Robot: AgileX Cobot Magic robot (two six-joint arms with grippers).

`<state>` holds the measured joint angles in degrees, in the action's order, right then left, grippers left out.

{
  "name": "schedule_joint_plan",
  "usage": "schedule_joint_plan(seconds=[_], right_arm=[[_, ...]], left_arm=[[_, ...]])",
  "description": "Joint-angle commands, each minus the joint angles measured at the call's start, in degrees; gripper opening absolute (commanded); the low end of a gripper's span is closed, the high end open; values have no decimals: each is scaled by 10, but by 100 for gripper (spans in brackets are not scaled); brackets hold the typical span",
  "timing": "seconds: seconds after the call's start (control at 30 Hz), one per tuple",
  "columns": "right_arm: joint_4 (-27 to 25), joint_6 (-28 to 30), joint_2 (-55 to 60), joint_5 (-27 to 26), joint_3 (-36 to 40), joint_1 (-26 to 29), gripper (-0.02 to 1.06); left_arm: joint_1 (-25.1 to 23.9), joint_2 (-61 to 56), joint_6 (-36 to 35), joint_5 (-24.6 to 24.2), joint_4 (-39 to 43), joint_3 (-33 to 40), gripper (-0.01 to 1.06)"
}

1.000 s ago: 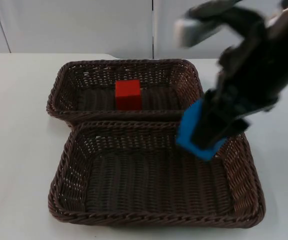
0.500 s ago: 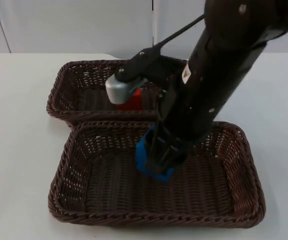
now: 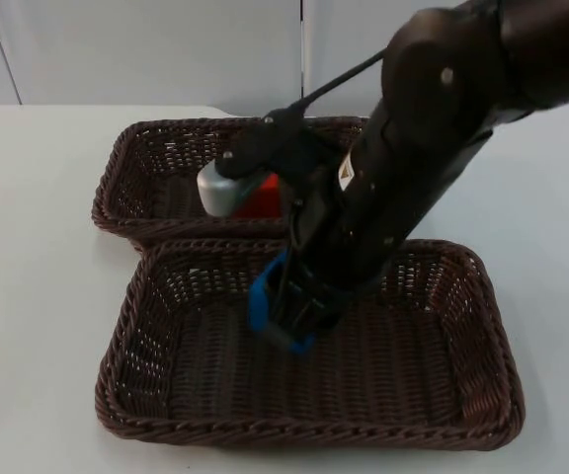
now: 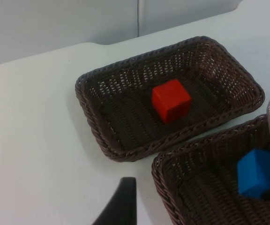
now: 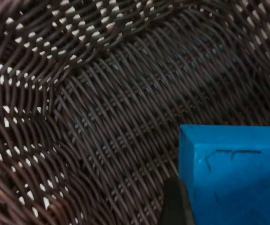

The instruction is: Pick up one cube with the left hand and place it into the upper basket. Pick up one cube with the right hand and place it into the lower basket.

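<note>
Over the lower basket (image 3: 136, 336), the blue cube (image 3: 263, 306) hung low above the weave, clamped in my right gripper (image 3: 289, 314), whose fingers were closed against its sides. I judged the placing step nearly done: next I needed to lower a touch, then open and lift clear. Behind it, the red cube (image 4: 171, 100) lay in the upper basket (image 4: 93, 117). My left gripper (image 4: 121, 206) waited off to the side above the table; I couldn't tell its opening.
</note>
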<state>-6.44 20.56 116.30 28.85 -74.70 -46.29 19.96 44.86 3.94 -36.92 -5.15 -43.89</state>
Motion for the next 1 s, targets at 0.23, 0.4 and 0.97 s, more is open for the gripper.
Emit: schedule_joint_plan(seconds=[0.23,0.4,0.97], right_arm=[[-5,-1,16,-27,-5,-4,0],[-5,-4,40,-26,-5,-4,0],[-34,-17,49,-32,-5,-4,75]], left_arm=[[0,-2,-4,2,-2,2,92],[0,-2,-4,2,-2,2,92],[0,-2,-4,2,-6,2,92]])
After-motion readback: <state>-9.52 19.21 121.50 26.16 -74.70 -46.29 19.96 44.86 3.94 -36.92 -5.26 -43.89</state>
